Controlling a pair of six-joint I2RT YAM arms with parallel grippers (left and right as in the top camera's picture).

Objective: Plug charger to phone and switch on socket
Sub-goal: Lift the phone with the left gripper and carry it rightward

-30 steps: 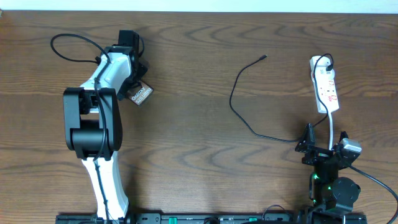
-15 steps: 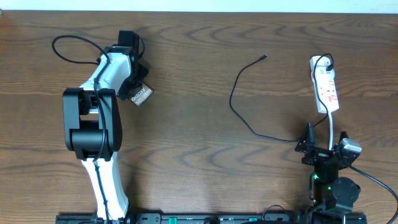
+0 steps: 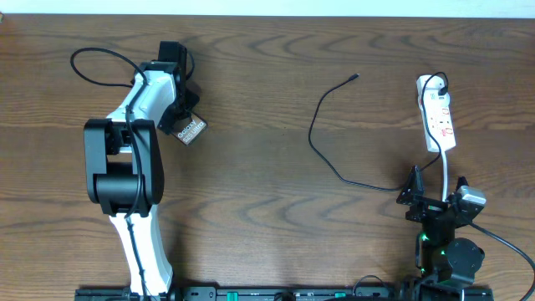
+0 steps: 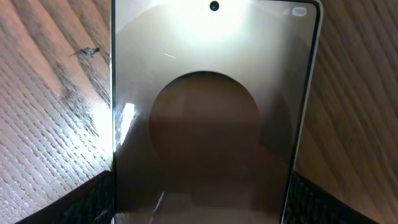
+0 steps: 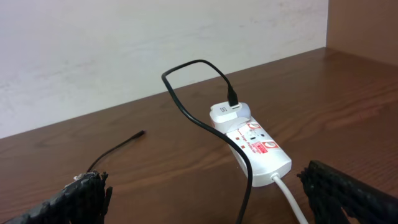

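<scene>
The phone lies at the left of the table, its lettered face up, partly under my left gripper. In the left wrist view the phone fills the frame between the two fingers of the left gripper, which is shut on its sides. The charger cable loops across the right half, its connector tip free on the wood and its other end plugged into the socket. My right gripper is open and empty, just in front of the socket, with the cable between its fingers.
The socket's white cord runs from the strip toward my right arm's base. A thin black cable loops behind the left arm. A pale wall borders the table's far edge.
The phone has shifted very slightly toward the front right under the left gripper. The right arm, cable and socket have not moved.
</scene>
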